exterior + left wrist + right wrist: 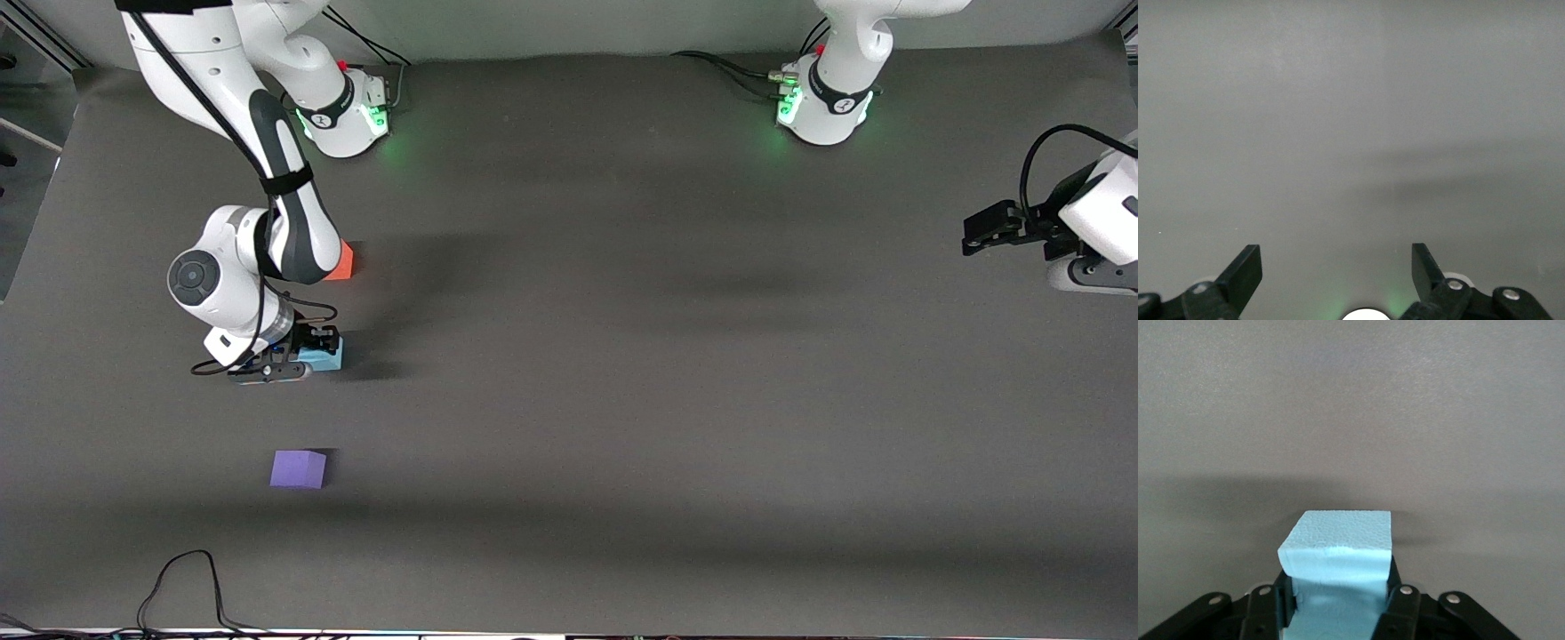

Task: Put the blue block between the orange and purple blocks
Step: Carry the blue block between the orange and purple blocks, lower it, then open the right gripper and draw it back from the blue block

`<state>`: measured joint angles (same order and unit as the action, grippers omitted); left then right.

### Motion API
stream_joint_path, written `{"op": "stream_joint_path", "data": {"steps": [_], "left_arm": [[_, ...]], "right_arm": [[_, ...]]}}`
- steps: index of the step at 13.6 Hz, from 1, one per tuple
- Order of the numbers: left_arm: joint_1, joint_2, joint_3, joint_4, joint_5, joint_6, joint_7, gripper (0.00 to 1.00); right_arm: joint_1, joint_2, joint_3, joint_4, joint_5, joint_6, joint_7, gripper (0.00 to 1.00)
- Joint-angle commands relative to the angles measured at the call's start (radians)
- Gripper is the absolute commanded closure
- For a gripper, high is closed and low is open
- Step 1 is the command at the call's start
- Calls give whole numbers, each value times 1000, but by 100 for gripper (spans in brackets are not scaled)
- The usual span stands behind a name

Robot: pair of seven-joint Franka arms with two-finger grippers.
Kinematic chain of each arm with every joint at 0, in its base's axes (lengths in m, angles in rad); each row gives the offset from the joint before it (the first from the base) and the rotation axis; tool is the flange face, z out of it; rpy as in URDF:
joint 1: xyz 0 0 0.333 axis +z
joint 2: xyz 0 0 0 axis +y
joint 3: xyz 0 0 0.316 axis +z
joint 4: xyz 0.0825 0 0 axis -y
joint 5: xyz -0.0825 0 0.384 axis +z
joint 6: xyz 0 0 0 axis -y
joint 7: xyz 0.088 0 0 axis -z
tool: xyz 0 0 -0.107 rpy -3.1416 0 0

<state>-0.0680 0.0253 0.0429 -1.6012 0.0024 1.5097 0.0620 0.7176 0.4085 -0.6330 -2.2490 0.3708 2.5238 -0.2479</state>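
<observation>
The light blue block sits between the fingers of my right gripper, which is shut on it, low at the table surface. In the right wrist view the block fills the gap of the right gripper, with both fingers pressed on its sides. The orange block lies farther from the front camera than the blue block and is partly hidden by the right arm. The purple block lies nearer to the front camera. My left gripper waits open and empty at the left arm's end of the table, and it also shows in the left wrist view.
A black cable loops on the dark grey table mat near its front edge, nearer to the front camera than the purple block. The two arm bases stand along the back edge.
</observation>
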Motion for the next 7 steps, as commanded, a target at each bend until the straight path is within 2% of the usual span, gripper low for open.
{"op": "stream_joint_path", "data": {"steps": [1,3,4,5,6,7], "left_arm": [[-18,-4,14,3,8,15,13,0],[-16,-4,14,3,8,30,13,0],[-16,-4,14,3,8,35,13,0],[-16,-4,14,3,8,38,13,0],[-16,-4,14,1,8,44,13,0],[-16,-4,14,1,10,44,13,0]], "right_arm": [[5,41,-4,17,77,18,-92,47],[8,44,-4,20,89,18,-99,44],[8,44,-4,22,89,18,-99,38],[6,46,-4,23,89,16,-97,11],[5,46,-4,25,91,16,-96,0],[5,43,-4,25,91,13,-91,0]]}}
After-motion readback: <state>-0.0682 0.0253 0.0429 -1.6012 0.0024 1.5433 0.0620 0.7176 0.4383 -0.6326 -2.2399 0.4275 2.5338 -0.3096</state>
